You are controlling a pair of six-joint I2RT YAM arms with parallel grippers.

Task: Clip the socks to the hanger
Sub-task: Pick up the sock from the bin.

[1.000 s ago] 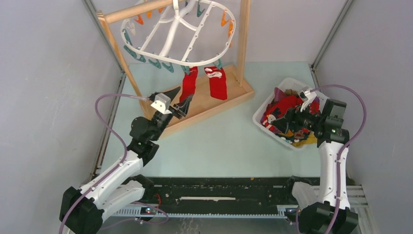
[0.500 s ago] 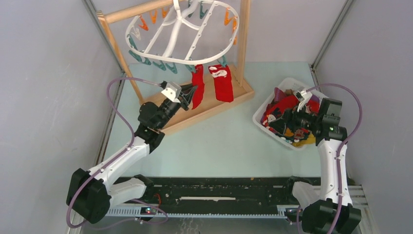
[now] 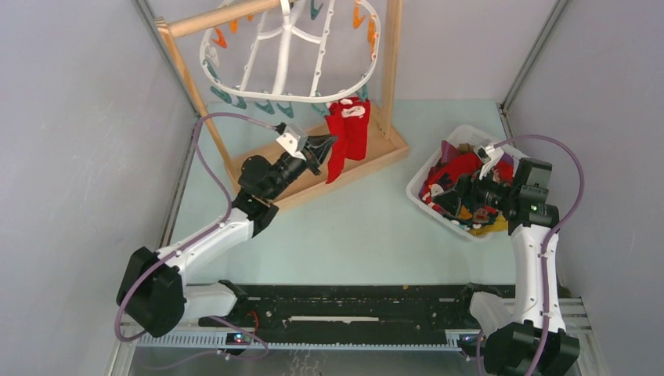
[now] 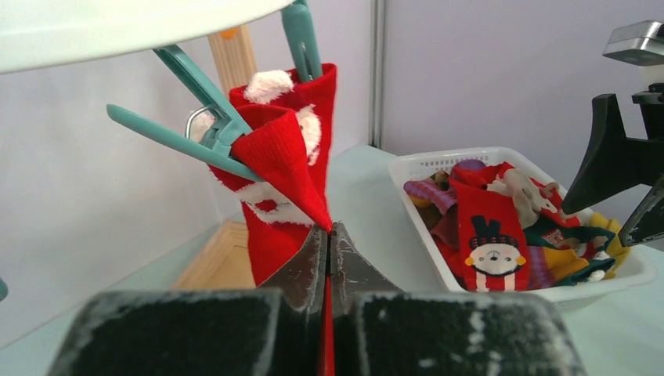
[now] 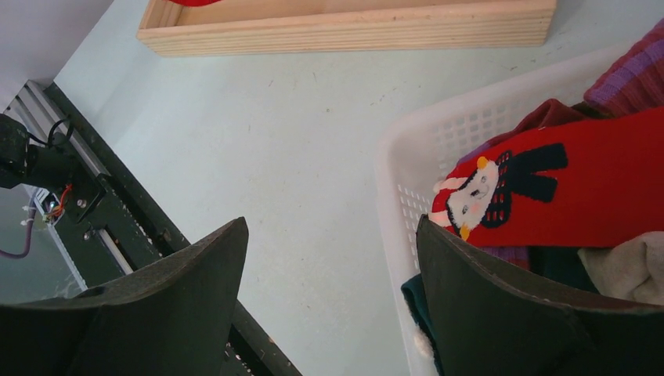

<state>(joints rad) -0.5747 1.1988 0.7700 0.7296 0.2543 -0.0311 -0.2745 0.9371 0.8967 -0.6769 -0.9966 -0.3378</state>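
The white oval hanger (image 3: pixel 291 48) hangs tilted from the wooden stand, with teal and orange clothespins round its rim. Two red socks (image 3: pixel 354 129) dangle from its near edge. In the left wrist view a teal clothespin (image 4: pixel 196 133) holds the nearer red sock (image 4: pixel 278 157), and the sock's middle runs down between the fingers of my left gripper (image 4: pixel 329 233), which is shut on it. My right gripper (image 5: pixel 333 222) hovers open at the basket's left rim, nothing between its fingers. More socks (image 3: pixel 462 184) lie heaped in the basket, a red one with a cartoon figure (image 5: pixel 564 184) on top.
The wooden stand's tray base (image 3: pixel 368 164) sits under the hanger, its posts at left and right. The white mesh basket (image 3: pixel 423 178) stands at the right. Grey walls close in on both sides. A black rail (image 3: pixel 352 305) runs along the near edge.
My left arm reached to the right to the hanging red sock and its jaws shut on it. The hanger swung and tilted. The right arm barely moved.
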